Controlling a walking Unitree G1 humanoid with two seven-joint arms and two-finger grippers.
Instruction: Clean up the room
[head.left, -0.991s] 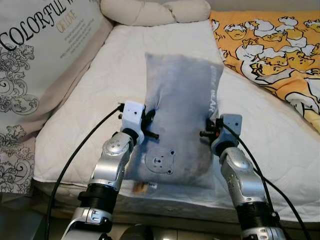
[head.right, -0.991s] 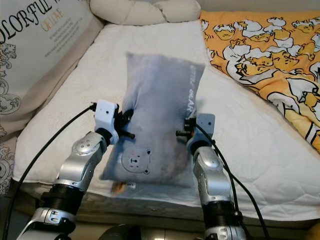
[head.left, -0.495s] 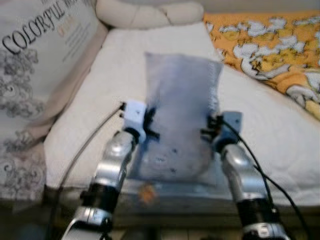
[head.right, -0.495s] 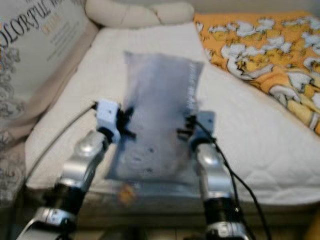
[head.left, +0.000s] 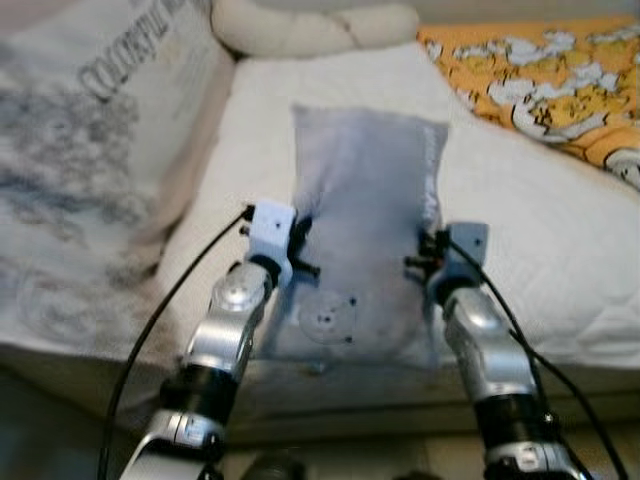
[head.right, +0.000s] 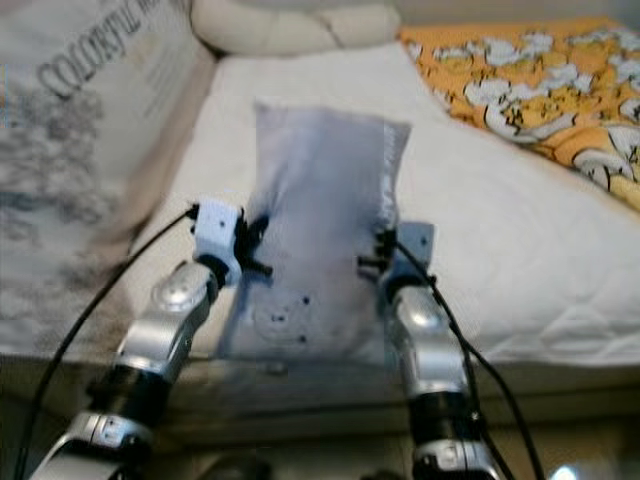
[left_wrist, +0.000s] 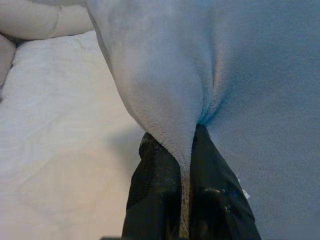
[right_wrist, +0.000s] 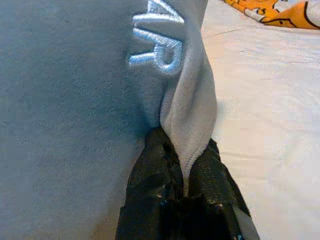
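Both arms are up front, the grey pillow (head.left: 362, 235) stretched between them over the near edge of the white mattress (head.left: 540, 250). Left gripper (left_wrist: 182, 165) is clamped on the pillow's left edge seam, fabric pinched tight between its black fingers. Right gripper (right_wrist: 186, 165) is clenched on the opposite edge, just below the embroidered lettering (right_wrist: 156, 39). The pillow's long axis runs away from the robot, bear-face patch (head.left: 328, 318) at the near end, far end pointing toward the cream bolster (head.left: 315, 25). Orange patterned blanket (head.left: 545, 75) lies to the right.
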